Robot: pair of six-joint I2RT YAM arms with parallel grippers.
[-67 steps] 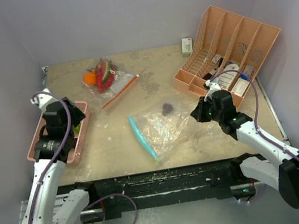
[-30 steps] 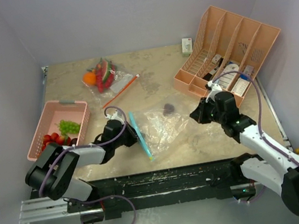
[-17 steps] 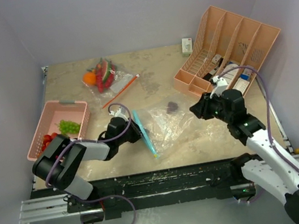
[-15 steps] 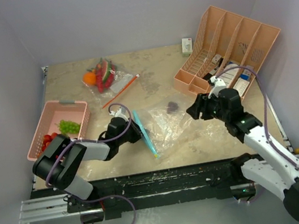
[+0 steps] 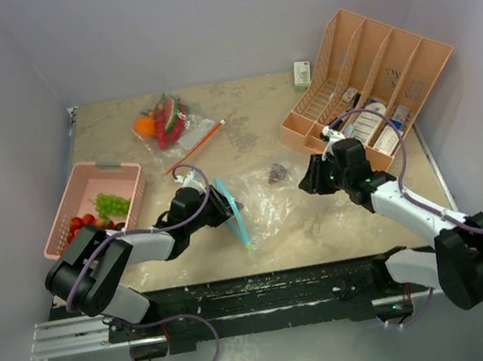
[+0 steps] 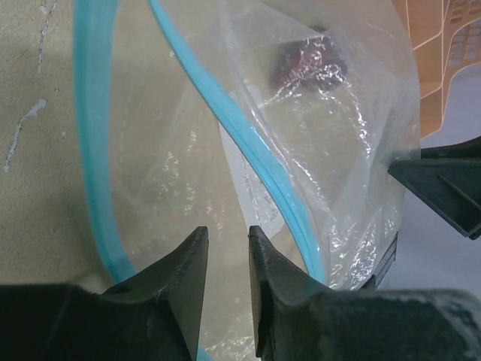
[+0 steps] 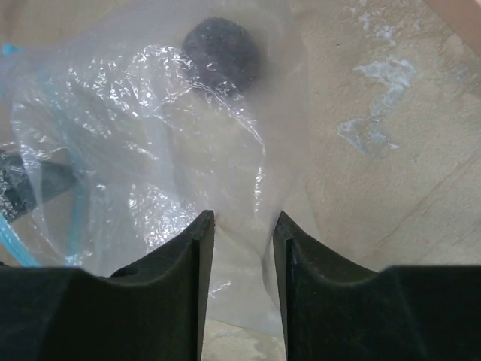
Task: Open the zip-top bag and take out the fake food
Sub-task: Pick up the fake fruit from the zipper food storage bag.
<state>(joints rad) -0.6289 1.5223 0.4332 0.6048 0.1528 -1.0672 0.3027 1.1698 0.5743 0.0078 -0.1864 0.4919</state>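
Observation:
The clear zip-top bag [image 5: 262, 203] lies mid-table, its blue zip [image 5: 233, 211] raised on edge. In the left wrist view the two zip tracks [image 6: 248, 154] have parted, so the bag's mouth gapes. One dark purple plum [image 5: 275, 172] of the fake food sits inside, at the far end [image 7: 222, 49]. My left gripper [image 5: 220, 208] is at the zip side, jaws slightly apart [image 6: 225, 235] with nothing pinched. At the bag's opposite edge my right gripper [image 5: 311, 176] is open [image 7: 242, 219], loose plastic film lying between its fingers.
A second bag of fake food [image 5: 167, 121] with an orange-red zip lies at the back left. A pink basket [image 5: 125, 174] with strawberries and a green piece stands at the left. A peach organizer [image 5: 363, 72] fills the right, a small white box [image 5: 301, 71] beside it.
The left gripper has narrowed and the right one, shut before, has opened. The right gripper has barely moved. The zip edge has risen and tilted.

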